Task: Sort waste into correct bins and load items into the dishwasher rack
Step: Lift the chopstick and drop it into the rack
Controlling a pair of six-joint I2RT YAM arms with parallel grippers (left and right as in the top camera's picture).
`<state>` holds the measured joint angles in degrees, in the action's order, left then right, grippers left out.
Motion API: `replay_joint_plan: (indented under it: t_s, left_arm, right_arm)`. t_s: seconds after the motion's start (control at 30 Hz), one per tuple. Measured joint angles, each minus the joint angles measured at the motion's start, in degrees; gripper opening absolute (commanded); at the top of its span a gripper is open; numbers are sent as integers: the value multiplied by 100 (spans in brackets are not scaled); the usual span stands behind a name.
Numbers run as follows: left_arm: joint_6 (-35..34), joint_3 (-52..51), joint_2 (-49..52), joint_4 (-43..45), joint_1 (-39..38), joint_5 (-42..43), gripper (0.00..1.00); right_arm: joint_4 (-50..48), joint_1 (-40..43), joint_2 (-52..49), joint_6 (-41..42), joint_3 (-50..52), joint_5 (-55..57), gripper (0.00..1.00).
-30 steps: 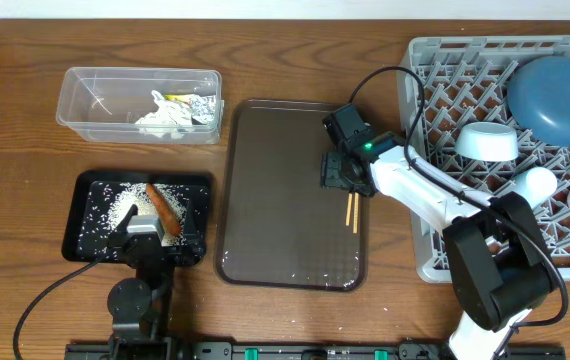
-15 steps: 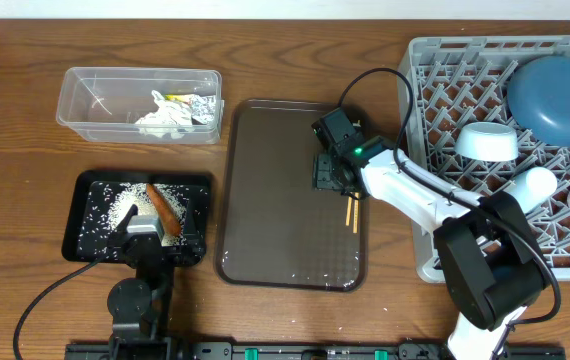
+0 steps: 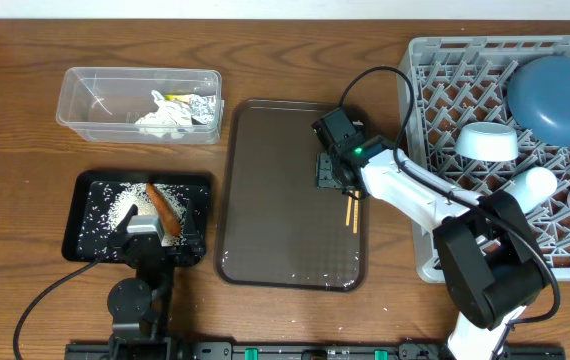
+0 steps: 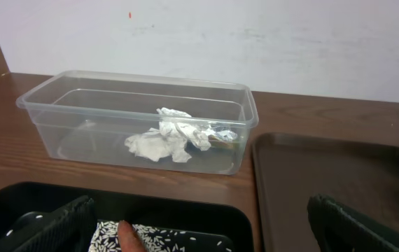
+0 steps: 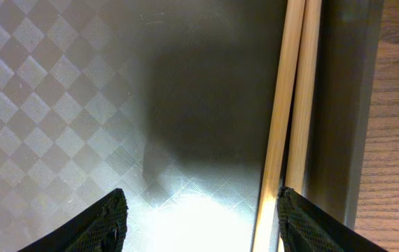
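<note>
The wooden chopsticks (image 3: 351,212) (image 5: 289,105) lie side by side along the right edge of the dark brown serving tray (image 3: 275,200). My right gripper (image 3: 333,172) (image 5: 203,227) hovers low over their far end, open. The sticks run just inside its right finger (image 5: 315,227). My left gripper (image 3: 152,245) (image 4: 201,206) is open wide above the near edge of the black tray (image 3: 95,185) (image 4: 206,213), which holds rice (image 3: 125,207) (image 4: 171,241) and the carrot (image 3: 162,207) (image 4: 129,236). The clear tub (image 3: 90,100) (image 4: 80,112) holds tissue (image 3: 162,115) (image 4: 168,136) and the wrapper (image 3: 197,108) (image 4: 224,134).
The grey dishwasher rack (image 3: 435,60) stands at the right with the dark-blue plate (image 3: 555,95), light-blue bowl (image 3: 487,142) and white cup (image 3: 540,183) in it. The right arm's cable arcs over the rack's left edge. A white wall runs behind the table.
My right gripper has shifted a little left over the serving tray, then held still. The left arm and all objects have not moved.
</note>
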<state>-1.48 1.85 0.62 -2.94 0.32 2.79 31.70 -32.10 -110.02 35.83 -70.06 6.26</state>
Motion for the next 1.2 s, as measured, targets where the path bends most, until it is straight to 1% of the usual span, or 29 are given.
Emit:
replay_joint_plan:
  t_s: [0.47,0.53,0.57,0.6,0.63,0.77,0.8,1.07,1.2]
  left_arm:
    - [0,0,0,0,0,0,98]
    - [-2,0,0,0,0,2,98]
    - [-2,0,0,0,0,2,98]
    - [0,0,0,0,0,0,98]
    - [0,0,0,-2,0,2,98]
    - [0,0,0,0,0,2,98]
    - [0,0,0,0,0,0,98]
    - [-2,0,0,0,0,0,98]
    - [-2,0,0,0,0,2,98]
  right_arm:
    - [-35,0,-249,-2,-15,133,66]
    - [-37,0,-249,-2,-15,140,62]
    - [-44,0,-249,-2,-15,149,56]
    - [-55,0,-249,2,-15,151,48]
    - [-59,2,-254,-17,-15,146,43]
    - [-94,2,-264,26,-17,157,7]
    - [-105,2,-271,37,-20,149,1]
    - [-48,15,-284,35,-129,-210,1]
    - [214,114,-162,-70,-256,-433,1]
